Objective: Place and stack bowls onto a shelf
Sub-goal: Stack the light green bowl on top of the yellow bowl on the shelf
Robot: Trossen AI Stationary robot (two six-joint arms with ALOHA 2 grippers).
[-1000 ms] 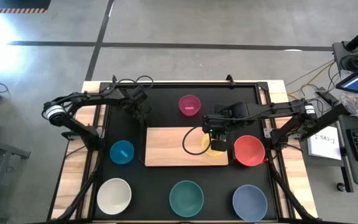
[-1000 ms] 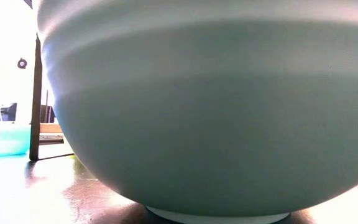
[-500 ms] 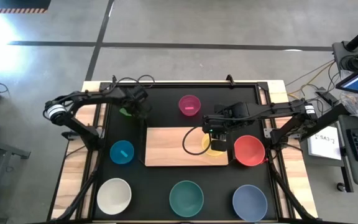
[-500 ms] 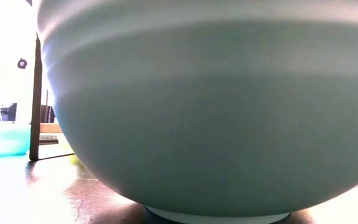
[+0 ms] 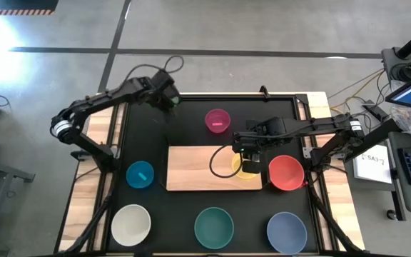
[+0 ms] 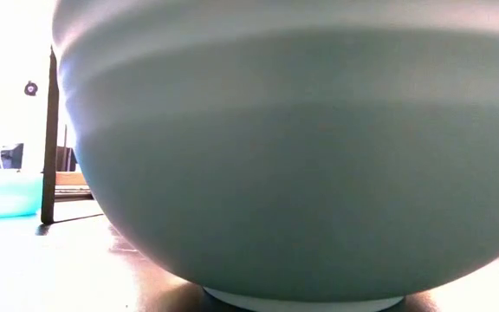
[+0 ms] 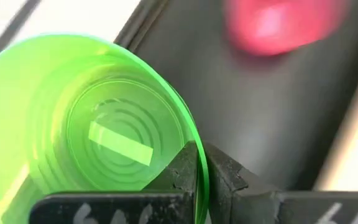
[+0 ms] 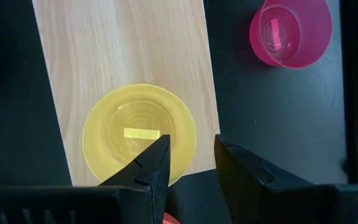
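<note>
Green bowl, clamped by its rim in the left hand above the desk's far left corner, should travel level to the shelf; right hand hovers released over the yellow bowl.

Eight bowls, one wooden shelf, two robot arms

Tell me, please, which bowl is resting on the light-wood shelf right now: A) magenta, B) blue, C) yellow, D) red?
C: the yellow bowl sits at the shelf's end, below the open right hand; no other bowl rests on the shelf.
</note>
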